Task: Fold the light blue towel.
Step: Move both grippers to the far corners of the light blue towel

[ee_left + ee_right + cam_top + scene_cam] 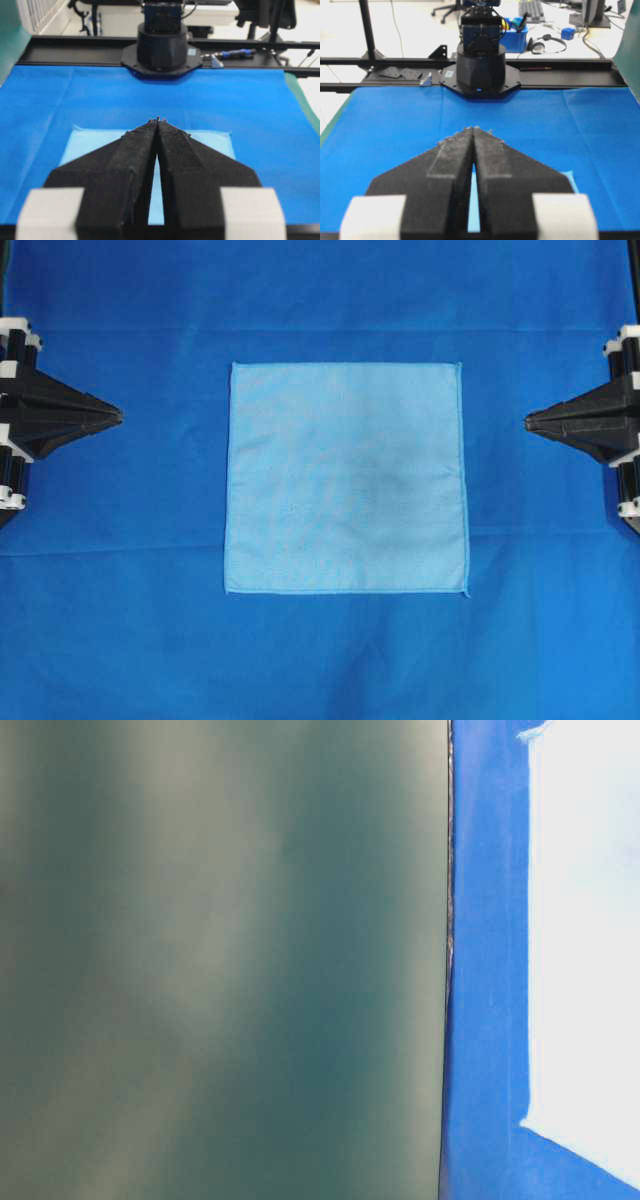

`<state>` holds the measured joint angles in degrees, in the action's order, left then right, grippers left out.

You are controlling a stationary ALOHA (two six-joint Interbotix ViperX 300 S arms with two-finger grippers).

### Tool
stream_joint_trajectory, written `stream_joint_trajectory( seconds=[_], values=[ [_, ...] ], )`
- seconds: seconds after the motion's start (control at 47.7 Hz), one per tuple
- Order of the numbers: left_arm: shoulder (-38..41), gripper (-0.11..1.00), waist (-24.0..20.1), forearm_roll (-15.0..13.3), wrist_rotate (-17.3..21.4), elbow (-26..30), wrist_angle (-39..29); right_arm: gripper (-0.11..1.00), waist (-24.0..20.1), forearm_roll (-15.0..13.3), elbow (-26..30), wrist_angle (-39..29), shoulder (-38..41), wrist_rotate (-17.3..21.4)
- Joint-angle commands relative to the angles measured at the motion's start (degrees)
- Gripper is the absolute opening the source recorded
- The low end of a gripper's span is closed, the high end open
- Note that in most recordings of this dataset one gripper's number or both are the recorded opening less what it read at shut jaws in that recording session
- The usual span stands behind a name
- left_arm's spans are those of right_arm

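The light blue towel (346, 478) lies flat and unfolded, a square in the middle of the royal-blue sheet (320, 300). My left gripper (118, 416) sits at the left edge, its tips shut and empty, well left of the towel. Opposite it, the right gripper (529, 422) points at the towel's right edge from a short distance, also shut on nothing. From the left wrist the towel (210, 142) shows behind the closed left gripper (158, 120). In the right wrist view only a sliver of towel (571, 180) peeks past the closed right gripper (472, 128).
The table-level view is mostly blocked by a dark green panel (220, 960), with sheet and a washed-out towel (585, 940) at its right. Each wrist view faces the opposite arm's black base (161, 50) (481, 67) on a black rail.
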<state>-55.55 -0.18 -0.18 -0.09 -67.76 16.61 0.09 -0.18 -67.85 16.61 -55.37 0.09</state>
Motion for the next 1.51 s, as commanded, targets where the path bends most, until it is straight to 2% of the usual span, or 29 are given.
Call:
stream_joint_trajectory(
  seconds=[0.0, 0.126, 0.293, 0.587, 0.629, 0.67, 0.712, 0.859, 0.922, 1.027, 1.173, 1.488],
  values=[
    [2.11, 0.00, 0.26, -0.79, 0.53, 1.14, 0.44, 0.00, 0.53, 0.35, 2.11, 0.00, 0.62, 0.00],
    [4.39, 0.00, -1.49, -0.79, 1.14, 1.23, 1.93, 0.00, 3.96, 0.35, 4.13, -5.01, 1.58, 0.00],
    [8.96, 0.00, -6.42, -0.88, 1.23, 1.32, 3.25, 0.00, 11.60, 0.35, 5.89, -13.62, 4.75, 0.18],
    [21.97, 0.01, -14.85, -0.88, 1.14, 3.69, 3.43, 0.01, 21.45, 0.35, 6.15, -14.85, 15.56, 0.18],
    [24.17, 0.07, -15.73, -0.88, 1.14, 4.31, 3.52, 0.01, 22.50, 0.35, 6.33, -14.94, 17.75, 0.18],
    [26.46, 0.17, -16.61, -0.88, 1.14, 4.83, 3.60, 0.01, 23.73, 0.35, 6.77, -14.85, 20.04, 0.18],
    [29.44, 0.28, -17.84, -0.88, 1.23, 5.63, 3.96, 0.07, 24.70, 0.18, 7.21, -14.85, 22.68, 0.18],
    [38.06, 0.73, -21.01, -0.88, 1.49, 8.26, 4.66, 0.54, 28.04, -0.26, 9.32, -14.68, 32.17, -0.18],
    [41.40, 0.85, -22.06, -0.88, 1.49, 9.05, 5.19, 0.64, 29.18, -0.79, 10.11, -14.50, 36.47, -0.26],
    [47.64, 0.85, -23.29, -0.88, 1.58, 10.46, 6.77, 0.58, 29.97, -1.67, 11.16, -13.71, 42.01, -0.26],
    [54.49, 0.85, -23.82, -0.88, 1.58, 12.22, 8.35, 0.59, 30.32, -1.93, 12.83, -12.74, 48.08, -0.26],
    [64.16, 0.85, -24.35, -0.88, 1.76, 15.73, 8.26, 0.59, 30.67, -1.93, 13.97, -12.66, 54.76, -0.53]
  ],
)
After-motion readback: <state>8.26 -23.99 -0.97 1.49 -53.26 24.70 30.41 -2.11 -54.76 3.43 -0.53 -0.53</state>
